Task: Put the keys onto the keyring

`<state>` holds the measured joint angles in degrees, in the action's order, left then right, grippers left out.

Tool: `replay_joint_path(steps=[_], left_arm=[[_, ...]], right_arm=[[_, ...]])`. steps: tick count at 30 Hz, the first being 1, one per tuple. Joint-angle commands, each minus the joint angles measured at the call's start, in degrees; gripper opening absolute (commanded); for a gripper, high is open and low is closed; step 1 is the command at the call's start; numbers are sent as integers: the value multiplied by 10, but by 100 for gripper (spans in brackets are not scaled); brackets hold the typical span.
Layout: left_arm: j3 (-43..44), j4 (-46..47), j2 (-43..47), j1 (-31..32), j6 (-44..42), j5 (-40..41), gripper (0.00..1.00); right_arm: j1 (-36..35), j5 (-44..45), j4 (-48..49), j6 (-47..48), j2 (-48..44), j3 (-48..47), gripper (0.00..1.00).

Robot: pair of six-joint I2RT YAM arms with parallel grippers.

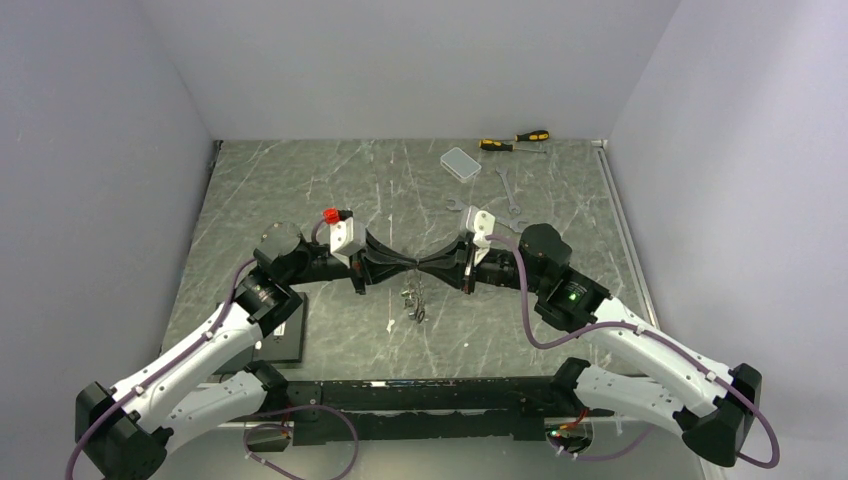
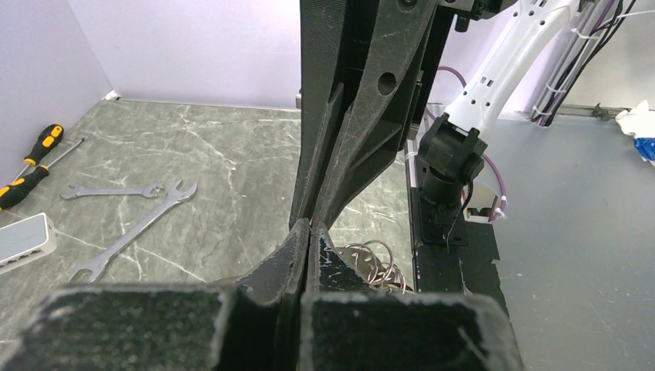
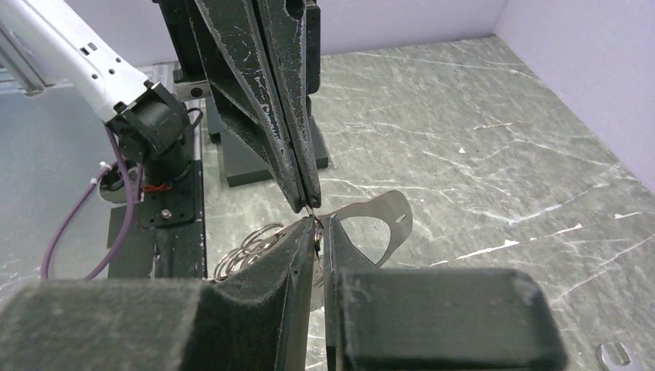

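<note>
**Left gripper**: centre of the top view. It is fully closed, tip to tip with the other gripper. In the right wrist view a thin silver wire is seen pinched at its tips.

**Right gripper**: just right of centre. The jaws are drawn nearly together, with a narrow slit left between them. The same wire runs into the slit, but it cannot be told whether the wire is gripped.

**Keyring**: overlapping silver wire loops hung below the meeting fingertips, lower centre of the left wrist view.

**Keys**: a small silver cluster hung with the loops, just below centre of the top view. They are too small to be told apart.

**Table**: grey marbled surface.

**Wrenches**: two, laid flat at the left of the left wrist view.

**Screwdrivers**: two, with yellow-and-black handles, at the far left edge.

**White box**: upper right of centre in the top view.
</note>
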<state>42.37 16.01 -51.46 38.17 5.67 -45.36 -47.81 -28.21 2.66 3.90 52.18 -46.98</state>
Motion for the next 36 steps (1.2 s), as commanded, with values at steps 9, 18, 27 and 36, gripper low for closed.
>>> replay_joint_path(steps=[9,18,27,36], left_arm=[[22,-29,15,-4,-36,-6,59],[65,-158,-14,-5,-133,15,64],[77,-184,-89,-2,-101,73,62],[85,-213,-120,9,-120,129,59]], right_arm=[[3,51,-73,31,-2,-63,12],[2,158,-117,-11,-10,-51,4],[3,417,-207,-289,-64,79,0],[2,379,-311,-407,-50,123,0]])
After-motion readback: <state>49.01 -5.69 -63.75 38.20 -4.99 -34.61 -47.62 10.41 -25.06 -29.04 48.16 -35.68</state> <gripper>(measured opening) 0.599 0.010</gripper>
